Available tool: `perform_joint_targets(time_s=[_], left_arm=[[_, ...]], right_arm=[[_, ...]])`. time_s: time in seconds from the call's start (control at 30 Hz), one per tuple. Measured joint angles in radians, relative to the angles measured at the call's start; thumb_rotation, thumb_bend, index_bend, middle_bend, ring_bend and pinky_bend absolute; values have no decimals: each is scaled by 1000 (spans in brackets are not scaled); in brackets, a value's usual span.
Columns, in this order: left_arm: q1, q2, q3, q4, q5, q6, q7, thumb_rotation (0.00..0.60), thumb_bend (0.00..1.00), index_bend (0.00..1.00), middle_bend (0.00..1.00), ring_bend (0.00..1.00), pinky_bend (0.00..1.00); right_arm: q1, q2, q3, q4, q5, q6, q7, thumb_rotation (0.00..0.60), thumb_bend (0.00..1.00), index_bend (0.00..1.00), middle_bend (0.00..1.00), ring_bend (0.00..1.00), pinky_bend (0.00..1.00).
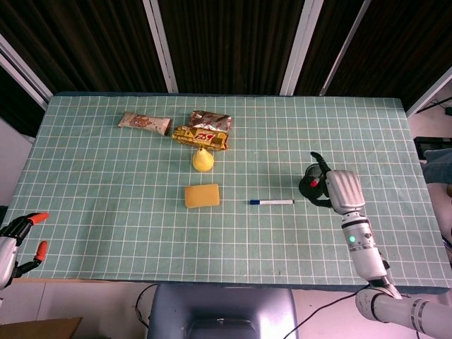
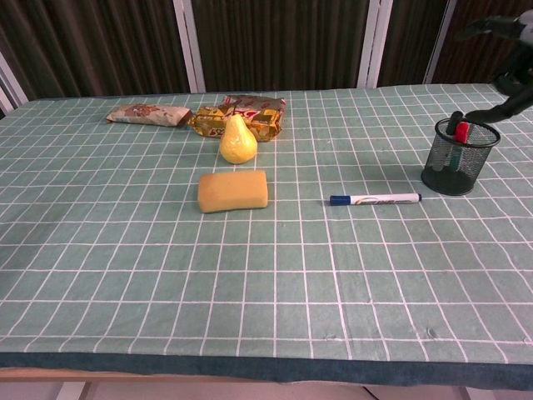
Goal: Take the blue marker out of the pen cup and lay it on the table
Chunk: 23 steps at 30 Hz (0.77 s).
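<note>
Now the blue marker (image 1: 271, 203) lies flat on the green grid mat (image 1: 106, 212), between the yellow sponge (image 1: 202, 195) and the mesh pen cup (image 2: 455, 162), clear of both. My right hand (image 1: 337, 188) hovers above and just beside the cup, fingers apart, holding nothing. I judge the laying-down done, so I lift straight up and away, wary of knocking the cup or its red-capped pen (image 2: 461, 132). My left hand (image 1: 18, 236) hangs spread at the table's edge.
</note>
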Motion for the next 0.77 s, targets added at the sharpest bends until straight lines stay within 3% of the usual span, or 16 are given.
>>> perform_joint_targets(time_s=[0.17, 0.37, 0.6, 0.77], left_arm=[[-2, -3, 0, -3, 1, -3, 18, 600, 476, 247, 230, 219, 388], [0, -3, 3, -13, 2, -4, 38, 600, 475, 247, 230, 219, 388], [-1, -4, 5, -18, 8, -2, 49, 600, 476, 247, 230, 219, 388], [-8, -7, 6, -24, 12, -12, 66, 600, 475, 247, 230, 219, 388]], right_arm=[[-149, 94, -46, -96, -89, 167, 61, 600, 269, 280, 577, 553, 691], [-289, 198, -149, -174, -128, 218, 94, 600, 215, 218, 298, 235, 279], [-328, 202, -175, -157, -160, 224, 143, 600, 215, 80, 117, 72, 162], [-341, 187, -174, -124, -195, 222, 193, 600, 215, 67, 115, 70, 162]])
